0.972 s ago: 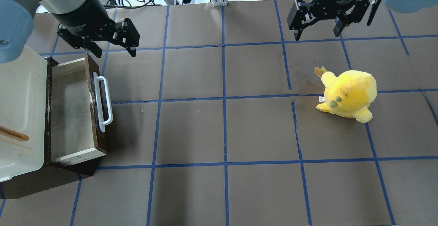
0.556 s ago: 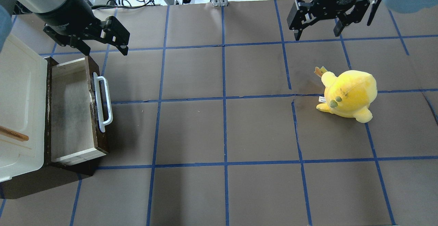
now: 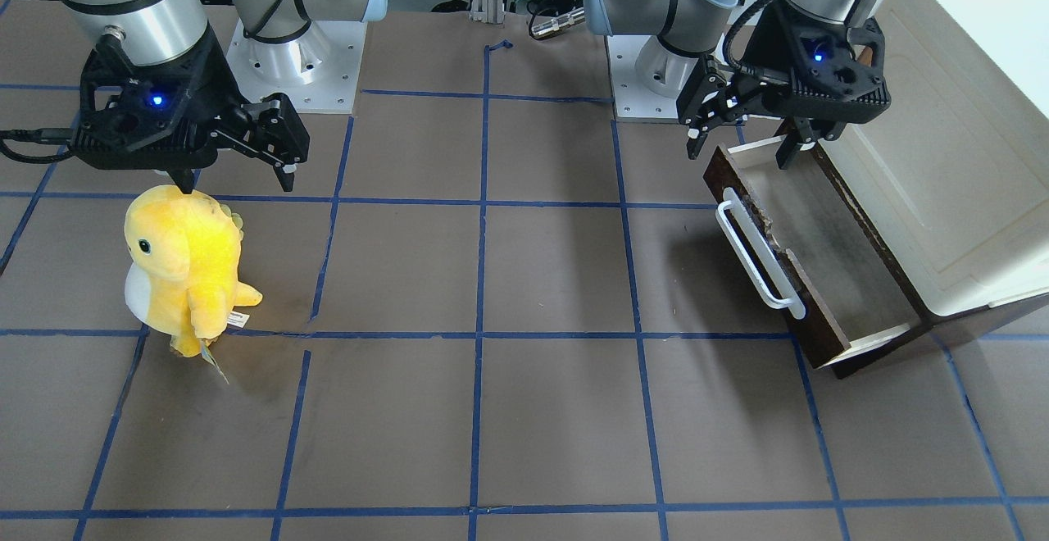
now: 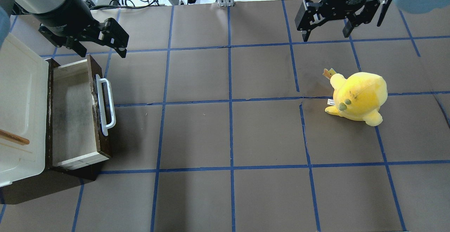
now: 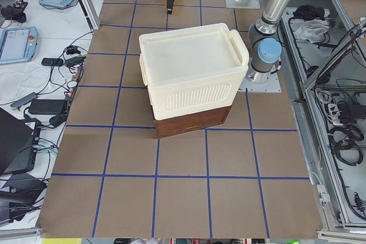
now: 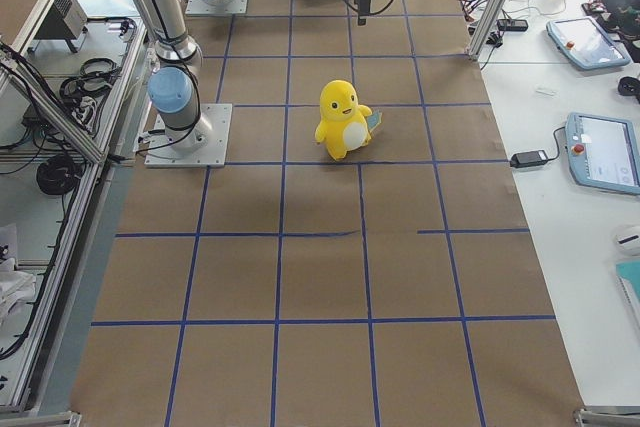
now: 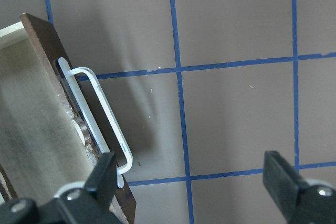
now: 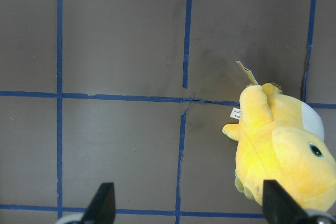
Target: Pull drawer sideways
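Note:
The drawer (image 4: 72,116) stands pulled out of the dark base under a cream-white cabinet (image 4: 17,95), at the overhead view's left. It has a dark brown front and a long white bar handle (image 4: 105,102), and its greyish floor is bare. In the front-facing view the handle (image 3: 758,258) is at the right. My left gripper (image 4: 102,53) is open and empty, above the drawer's upper end, touching nothing; the left wrist view shows the handle (image 7: 100,114) above its left finger. My right gripper (image 4: 325,37) is open and empty, far off at the top right.
A yellow plush toy (image 4: 358,96) stands on the right half of the table, below my right gripper (image 3: 238,187). A small wooden stick shows over the cabinet in the overhead view. Brown paper with blue tape lines covers the table (image 4: 228,137). Cables lie beyond its top edge.
My left gripper has moved left, from right of the drawer's front panel to above the drawer's upper end, still open. The drawer, plush and right arm have not moved.

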Robot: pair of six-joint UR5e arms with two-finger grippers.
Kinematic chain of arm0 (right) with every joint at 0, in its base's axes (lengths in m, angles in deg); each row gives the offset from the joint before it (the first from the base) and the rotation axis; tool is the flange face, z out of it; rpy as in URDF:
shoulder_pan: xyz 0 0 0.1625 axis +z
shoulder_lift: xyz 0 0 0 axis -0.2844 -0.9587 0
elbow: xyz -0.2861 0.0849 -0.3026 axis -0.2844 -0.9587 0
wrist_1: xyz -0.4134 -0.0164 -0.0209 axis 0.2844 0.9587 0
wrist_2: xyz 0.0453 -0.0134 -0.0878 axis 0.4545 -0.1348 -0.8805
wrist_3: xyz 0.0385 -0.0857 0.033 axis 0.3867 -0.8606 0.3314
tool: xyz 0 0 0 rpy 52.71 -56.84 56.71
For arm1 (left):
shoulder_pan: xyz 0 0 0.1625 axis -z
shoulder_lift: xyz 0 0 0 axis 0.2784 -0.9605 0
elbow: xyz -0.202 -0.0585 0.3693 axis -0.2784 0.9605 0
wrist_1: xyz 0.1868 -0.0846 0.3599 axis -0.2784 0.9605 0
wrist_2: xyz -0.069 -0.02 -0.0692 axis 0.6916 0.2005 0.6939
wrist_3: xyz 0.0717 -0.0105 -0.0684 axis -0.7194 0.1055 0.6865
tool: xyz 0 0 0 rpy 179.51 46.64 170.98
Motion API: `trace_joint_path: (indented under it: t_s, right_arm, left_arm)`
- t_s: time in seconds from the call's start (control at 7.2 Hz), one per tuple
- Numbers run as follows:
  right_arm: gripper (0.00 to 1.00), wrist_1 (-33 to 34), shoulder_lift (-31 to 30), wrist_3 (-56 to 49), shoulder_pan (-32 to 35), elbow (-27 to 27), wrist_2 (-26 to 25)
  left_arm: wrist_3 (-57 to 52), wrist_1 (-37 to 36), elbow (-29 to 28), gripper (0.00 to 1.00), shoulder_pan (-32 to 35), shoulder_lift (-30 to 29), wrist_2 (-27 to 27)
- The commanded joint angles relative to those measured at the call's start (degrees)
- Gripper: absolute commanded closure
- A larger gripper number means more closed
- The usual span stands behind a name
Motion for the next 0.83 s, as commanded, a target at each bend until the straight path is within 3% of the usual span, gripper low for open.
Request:
trace_joint_path:
  t_s: [0.0,0.69]
  right_arm:
    - [0.0,0.0,0.0,0.0,0.0,0.0,0.0]
    - [0.0,0.0,0.0,0.0,0.0,0.0,0.0]
  left_arm:
    - [0.4,0.2,0.1,0.0,0.2,0.2,-0.3]
    - [0.5,-0.3,0.4,0.0,0.2,0.1,-0.2]
